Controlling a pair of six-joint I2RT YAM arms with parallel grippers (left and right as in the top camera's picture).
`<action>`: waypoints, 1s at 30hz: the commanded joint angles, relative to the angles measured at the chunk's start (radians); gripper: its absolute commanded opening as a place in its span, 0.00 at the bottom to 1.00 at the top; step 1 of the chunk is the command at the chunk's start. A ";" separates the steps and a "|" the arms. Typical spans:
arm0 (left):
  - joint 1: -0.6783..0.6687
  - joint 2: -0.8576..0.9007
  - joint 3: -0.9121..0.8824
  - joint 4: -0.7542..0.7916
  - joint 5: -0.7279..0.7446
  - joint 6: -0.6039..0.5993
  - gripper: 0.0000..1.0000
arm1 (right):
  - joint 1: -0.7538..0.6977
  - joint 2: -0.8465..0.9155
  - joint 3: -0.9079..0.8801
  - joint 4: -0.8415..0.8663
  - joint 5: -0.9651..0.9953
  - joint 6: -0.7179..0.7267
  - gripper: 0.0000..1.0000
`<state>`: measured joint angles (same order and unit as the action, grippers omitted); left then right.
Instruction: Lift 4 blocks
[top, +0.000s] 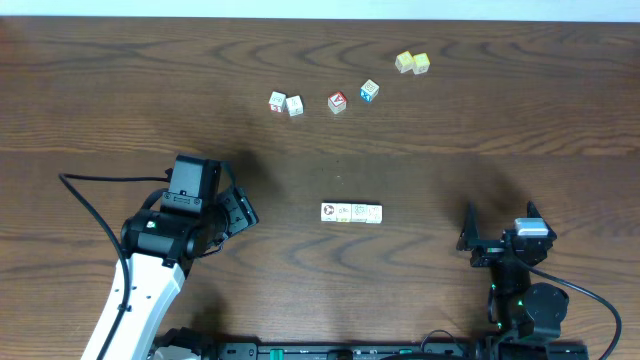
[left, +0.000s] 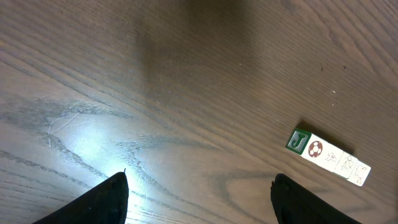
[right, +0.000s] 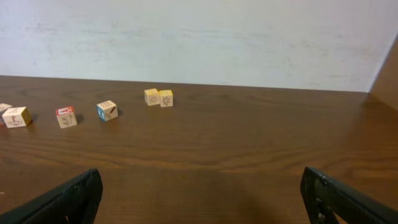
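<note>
While the dark wood-grain table (top: 430, 170) fills every view, only the right wrist and overhead cameras show the pale wall (right: 199, 37) behind its far edge. The four blocks (top: 351, 212) lie touching in a row mid-table, between the two arms. The left wrist camera shows a green J on the row's end face. The right wrist camera misses the row but shows a red-faced cube (right: 65, 116), a blue-sided cube (right: 107, 110) and a yellow pair (right: 158, 98). The left gripper (top: 238, 208) and right gripper (top: 498, 228) both stand wide, holding nothing.
</note>
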<state>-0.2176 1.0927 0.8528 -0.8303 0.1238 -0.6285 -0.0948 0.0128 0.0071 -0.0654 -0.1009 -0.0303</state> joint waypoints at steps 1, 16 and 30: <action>0.005 -0.002 0.013 -0.003 -0.013 -0.001 0.74 | 0.006 -0.007 -0.001 -0.003 -0.008 -0.008 0.99; 0.005 -0.046 -0.014 0.021 0.024 0.203 0.74 | 0.006 -0.007 -0.001 -0.003 -0.008 -0.008 0.99; 0.160 -0.599 -0.286 0.223 0.205 0.638 0.74 | 0.006 -0.007 -0.001 -0.003 -0.008 -0.008 0.99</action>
<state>-0.0875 0.6170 0.6132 -0.6296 0.2874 -0.1017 -0.0948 0.0120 0.0071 -0.0639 -0.1040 -0.0307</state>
